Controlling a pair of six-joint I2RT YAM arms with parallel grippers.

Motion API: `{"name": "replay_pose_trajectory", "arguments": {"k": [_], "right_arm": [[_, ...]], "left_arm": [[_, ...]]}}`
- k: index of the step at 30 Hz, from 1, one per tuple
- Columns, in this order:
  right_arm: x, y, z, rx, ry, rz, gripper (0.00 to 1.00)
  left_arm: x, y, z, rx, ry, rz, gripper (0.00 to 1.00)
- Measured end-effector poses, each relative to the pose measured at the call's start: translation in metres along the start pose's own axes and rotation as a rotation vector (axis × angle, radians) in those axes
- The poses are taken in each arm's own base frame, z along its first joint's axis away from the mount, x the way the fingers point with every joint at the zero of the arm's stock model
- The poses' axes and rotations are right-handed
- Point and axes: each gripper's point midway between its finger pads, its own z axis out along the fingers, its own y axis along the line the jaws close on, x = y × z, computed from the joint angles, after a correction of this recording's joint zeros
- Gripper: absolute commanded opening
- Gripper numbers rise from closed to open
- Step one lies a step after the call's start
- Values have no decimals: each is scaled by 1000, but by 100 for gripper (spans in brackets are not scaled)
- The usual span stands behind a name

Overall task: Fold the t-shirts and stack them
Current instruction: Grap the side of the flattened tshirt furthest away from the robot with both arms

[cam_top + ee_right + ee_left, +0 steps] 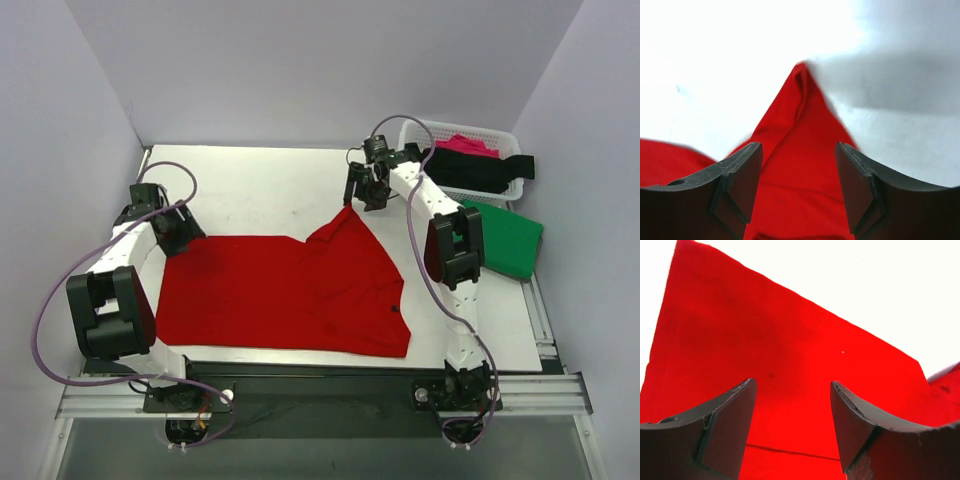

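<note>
A large red t-shirt [290,290] lies spread flat on the white table, with one sleeve [348,218] pointing toward the back. My left gripper [182,236] hovers at the shirt's far left corner. In the left wrist view it [792,410] is open, with red cloth [765,340] beneath the jaws and nothing pinched. My right gripper [366,196] stands over the sleeve tip. In the right wrist view it [797,172] is open, and the sleeve point [797,115] lies below and between the fingers. A folded green t-shirt [512,240] rests at the right. Black [480,172] and pink [468,145] t-shirts sit in the basket.
A white lattice basket [505,135] stands at the back right corner, with the black shirt hanging over its rim. Grey walls close in the table at the back and sides. Bare table [260,190] shows behind the red shirt.
</note>
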Motion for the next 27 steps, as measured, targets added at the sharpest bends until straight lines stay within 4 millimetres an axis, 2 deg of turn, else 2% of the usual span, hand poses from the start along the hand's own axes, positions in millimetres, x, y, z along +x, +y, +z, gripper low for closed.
{"name": "replay_pose_trajectory", "arguments": {"k": [4, 7, 11, 23, 27], "right_arm": [[-11, -11, 19, 3, 0, 17, 57], [-12, -16, 32, 3, 12, 17, 55], [-8, -14, 44, -18, 33, 7, 54], [-17, 1, 55, -89, 18, 8, 45], [-18, 3, 63, -100, 16, 10, 35]], "left_arm": [[-3, 3, 0, -24, -13, -11, 71], [-4, 6, 0, -39, -20, -17, 71], [-5, 9, 1, -56, -27, -23, 71], [-6, 13, 1, -78, -34, -36, 71], [-3, 15, 6, -87, -18, -37, 71]]}}
